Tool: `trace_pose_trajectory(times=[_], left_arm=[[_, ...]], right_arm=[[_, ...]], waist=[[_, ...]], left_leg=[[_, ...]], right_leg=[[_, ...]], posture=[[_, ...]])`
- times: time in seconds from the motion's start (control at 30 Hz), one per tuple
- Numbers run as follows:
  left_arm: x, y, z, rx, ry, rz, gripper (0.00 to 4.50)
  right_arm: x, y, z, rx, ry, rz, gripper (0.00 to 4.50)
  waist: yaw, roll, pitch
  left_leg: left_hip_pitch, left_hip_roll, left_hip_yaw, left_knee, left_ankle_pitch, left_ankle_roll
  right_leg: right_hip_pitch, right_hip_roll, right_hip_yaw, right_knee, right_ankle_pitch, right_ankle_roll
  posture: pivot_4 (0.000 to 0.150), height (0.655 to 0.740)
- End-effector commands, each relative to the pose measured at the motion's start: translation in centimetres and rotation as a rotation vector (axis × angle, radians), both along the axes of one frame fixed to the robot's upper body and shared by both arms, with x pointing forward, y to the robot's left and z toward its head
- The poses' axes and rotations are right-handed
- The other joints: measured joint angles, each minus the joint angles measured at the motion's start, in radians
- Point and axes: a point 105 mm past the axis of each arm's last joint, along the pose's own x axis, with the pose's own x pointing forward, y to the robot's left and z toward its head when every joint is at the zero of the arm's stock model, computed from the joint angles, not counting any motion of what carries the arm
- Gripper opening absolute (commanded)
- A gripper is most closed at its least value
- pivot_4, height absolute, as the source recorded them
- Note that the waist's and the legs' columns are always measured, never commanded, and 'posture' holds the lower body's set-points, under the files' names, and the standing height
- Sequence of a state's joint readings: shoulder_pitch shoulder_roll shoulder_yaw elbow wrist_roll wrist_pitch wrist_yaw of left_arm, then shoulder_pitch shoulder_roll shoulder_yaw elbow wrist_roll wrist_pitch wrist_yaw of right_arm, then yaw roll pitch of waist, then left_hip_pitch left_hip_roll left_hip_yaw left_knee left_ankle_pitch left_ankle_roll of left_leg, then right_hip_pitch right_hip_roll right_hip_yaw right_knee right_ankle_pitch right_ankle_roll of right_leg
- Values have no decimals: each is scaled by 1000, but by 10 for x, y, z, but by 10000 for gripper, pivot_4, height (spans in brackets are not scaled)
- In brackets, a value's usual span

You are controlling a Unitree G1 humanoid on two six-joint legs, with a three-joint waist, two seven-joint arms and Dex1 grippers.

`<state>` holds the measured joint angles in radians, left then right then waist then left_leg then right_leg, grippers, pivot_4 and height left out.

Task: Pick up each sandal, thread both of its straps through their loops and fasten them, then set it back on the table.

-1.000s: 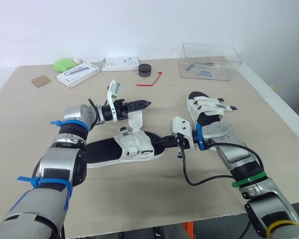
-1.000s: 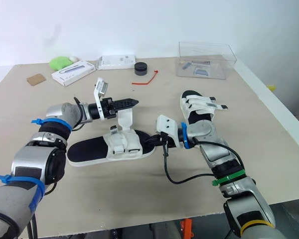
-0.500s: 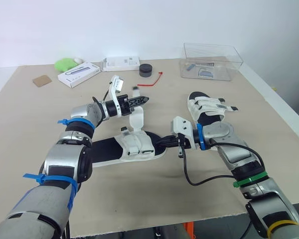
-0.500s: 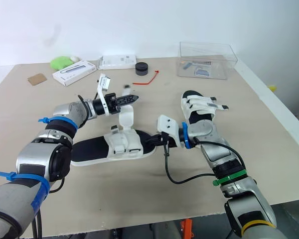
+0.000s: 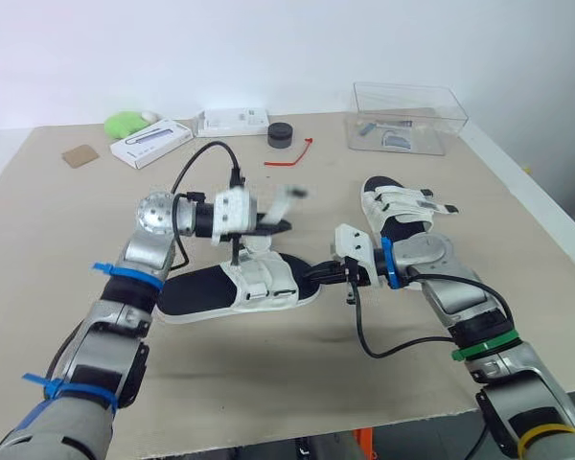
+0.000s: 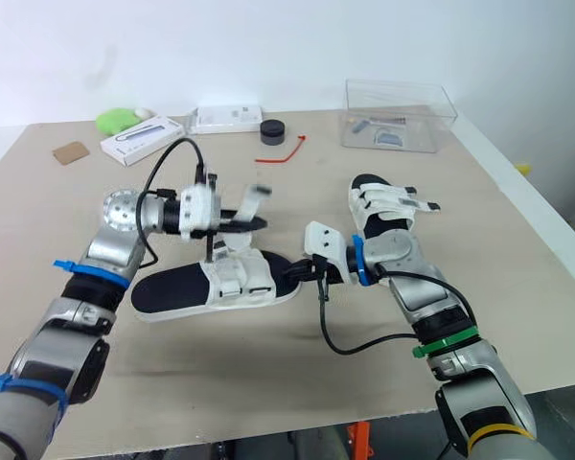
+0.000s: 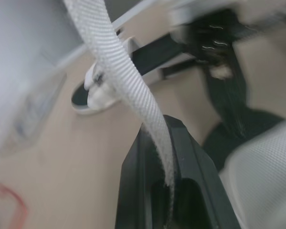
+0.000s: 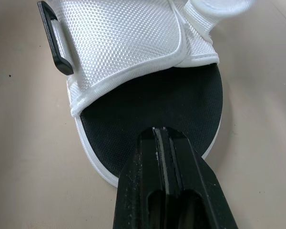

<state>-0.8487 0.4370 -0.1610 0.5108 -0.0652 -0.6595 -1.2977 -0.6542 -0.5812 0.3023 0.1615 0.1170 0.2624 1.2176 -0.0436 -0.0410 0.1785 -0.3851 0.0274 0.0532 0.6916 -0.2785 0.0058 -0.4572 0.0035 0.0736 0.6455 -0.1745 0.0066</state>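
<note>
White strap (image 7: 119,71) pinched in left hand (image 5: 280,226), now swung over sandal (image 5: 259,283) | right hand (image 8: 160,134) closed, resting on toe

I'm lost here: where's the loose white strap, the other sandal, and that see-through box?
loose white strap (image 7: 115,67), left wrist view, on the middle of its woven band.
other sandal (image 5: 395,203), left eye view, on its white straps.
see-through box (image 5: 441,134), left eye view, on its front wall.
</note>
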Motion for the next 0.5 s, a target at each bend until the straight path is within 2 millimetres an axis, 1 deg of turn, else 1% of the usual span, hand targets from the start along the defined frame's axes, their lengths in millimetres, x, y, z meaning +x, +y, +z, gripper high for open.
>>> trace_pose_trajectory(times=[0.03,0.1,0.17,0.3,0.4,0.43,0.47,0.5], left_arm=[[-23,2,14,44,-359,-141,294],[-29,4,13,75,-469,-189,294],[-31,6,7,134,-528,-230,294],[-32,4,-4,173,-506,-259,294],[-30,4,-10,216,-441,-247,294],[-30,3,-10,213,-431,-247,294],[-29,1,-8,203,-395,-228,5572],[-28,1,-6,202,-375,-219,8562]], right_arm=[[-1,-1,0,-10,2,7,0],[0,-1,0,-13,2,9,0],[1,-1,0,-15,1,13,0],[4,1,1,-14,-1,16,0],[4,1,1,-13,-1,20,0],[4,1,1,-14,0,20,0],[3,1,0,-14,1,20,0],[3,1,0,-14,3,19,0]], waist=[[0,0,0],[0,0,0],[0,0,0],[-1,0,0],[-1,0,0],[-2,0,0],[-2,0,0],[-2,0,0]], left_leg=[[0,0,0,0,0,0],[0,-1,0,0,0,1],[0,-1,1,1,0,1],[0,-1,1,1,0,1],[-1,-1,1,1,0,1],[-1,-1,1,1,0,1],[0,-1,1,1,0,1],[-1,0,1,1,0,1]], right_leg=[[0,0,0,0,0,1],[1,-1,0,0,0,1],[1,-1,0,0,0,2],[1,-1,0,0,0,2],[1,-1,-1,0,0,3],[1,-1,-1,0,0,3],[1,0,-1,0,-1,3],[1,0,-1,0,-1,4]], posture=[[1500,7400],[1500,7400],[1500,7400],[1500,7400],[1500,7400],[1500,7400],[1500,7400],[1500,7400]])
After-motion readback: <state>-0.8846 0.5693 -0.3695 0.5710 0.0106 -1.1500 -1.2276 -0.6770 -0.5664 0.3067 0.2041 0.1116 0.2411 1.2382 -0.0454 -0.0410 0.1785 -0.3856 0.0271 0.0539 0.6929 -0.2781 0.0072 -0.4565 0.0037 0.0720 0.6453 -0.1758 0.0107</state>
